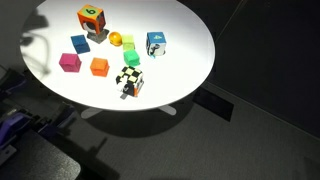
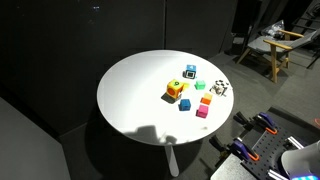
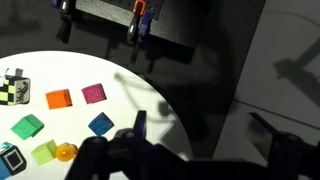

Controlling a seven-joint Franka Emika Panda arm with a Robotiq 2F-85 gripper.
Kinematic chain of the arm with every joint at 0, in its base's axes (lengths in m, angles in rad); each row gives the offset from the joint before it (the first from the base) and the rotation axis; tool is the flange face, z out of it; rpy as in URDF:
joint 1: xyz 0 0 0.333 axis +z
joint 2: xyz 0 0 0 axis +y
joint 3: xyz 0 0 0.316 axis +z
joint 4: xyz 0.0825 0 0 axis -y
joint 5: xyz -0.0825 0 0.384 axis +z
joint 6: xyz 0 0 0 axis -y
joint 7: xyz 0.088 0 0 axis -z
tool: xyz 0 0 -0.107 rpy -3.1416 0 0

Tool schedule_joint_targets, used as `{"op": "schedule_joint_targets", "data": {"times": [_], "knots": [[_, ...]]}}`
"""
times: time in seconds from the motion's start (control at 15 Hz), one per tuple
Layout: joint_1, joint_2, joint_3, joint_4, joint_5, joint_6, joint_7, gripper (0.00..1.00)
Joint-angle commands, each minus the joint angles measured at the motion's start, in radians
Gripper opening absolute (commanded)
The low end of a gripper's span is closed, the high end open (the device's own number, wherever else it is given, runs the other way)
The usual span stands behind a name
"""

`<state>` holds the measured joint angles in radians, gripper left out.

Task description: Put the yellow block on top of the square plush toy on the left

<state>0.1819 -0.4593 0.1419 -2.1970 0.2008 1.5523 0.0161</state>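
Yellow block (image 1: 128, 43) beside round piece (image 1: 115, 40), perhaps touching, well inside table edge (image 1: 208, 50)

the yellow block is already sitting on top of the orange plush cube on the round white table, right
No. The yellow block sits on the round white table itself, apart from the orange plush cube, whose top is bare. An exterior view shows it.
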Motion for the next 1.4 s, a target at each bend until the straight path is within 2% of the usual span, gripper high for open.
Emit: {"op": "schedule_joint_targets", "data": {"times": [0.0,0.53,0.93,1.33], "knots": [[-0.028,-0.009,0.007,-0.007,-0.044,0.067,0.008,1.00],[-0.086,0.002,-0.008,-0.029,-0.150,0.242,0.030,1.00],[-0.132,0.047,-0.035,-0.034,-0.203,0.311,0.042,1.00],[-0.160,0.124,-0.082,-0.023,-0.205,0.360,0.021,1.00]]}}
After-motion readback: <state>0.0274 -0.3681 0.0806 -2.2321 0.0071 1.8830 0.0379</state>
